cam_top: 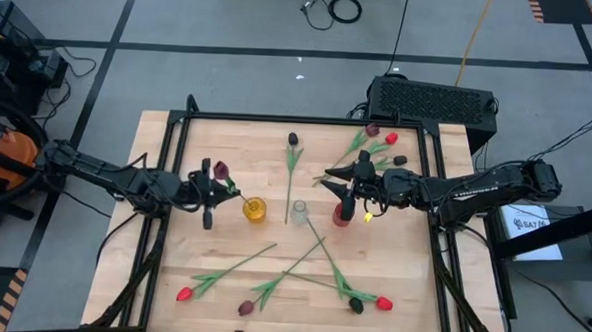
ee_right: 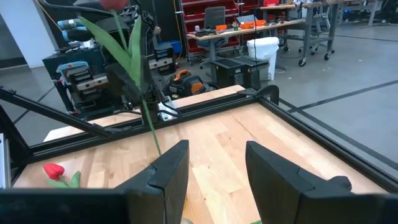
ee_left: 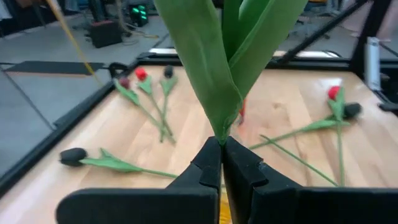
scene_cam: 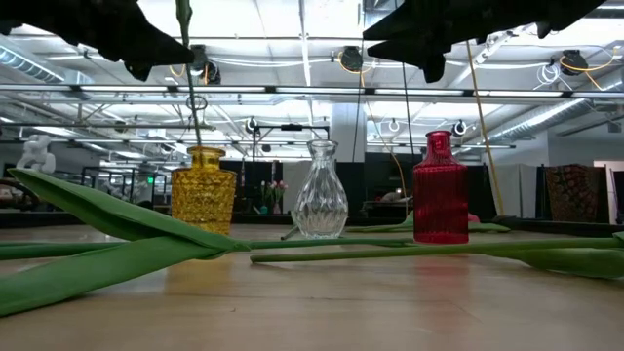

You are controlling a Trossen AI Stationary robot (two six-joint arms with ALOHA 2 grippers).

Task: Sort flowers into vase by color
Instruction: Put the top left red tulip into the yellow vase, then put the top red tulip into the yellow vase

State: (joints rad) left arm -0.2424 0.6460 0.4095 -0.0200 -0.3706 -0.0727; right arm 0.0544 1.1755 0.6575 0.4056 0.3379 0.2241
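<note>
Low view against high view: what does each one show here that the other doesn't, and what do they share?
Only the low view shows the vases' upright shapes; both show a stem hanging down into the yellow vase. Only the high view shows the loose flowers' heads, such as a red one, and which arm is which: the left gripper shut on the stem, the right gripper open over the red vase. Both show all three vases, including the clear vase.
</note>
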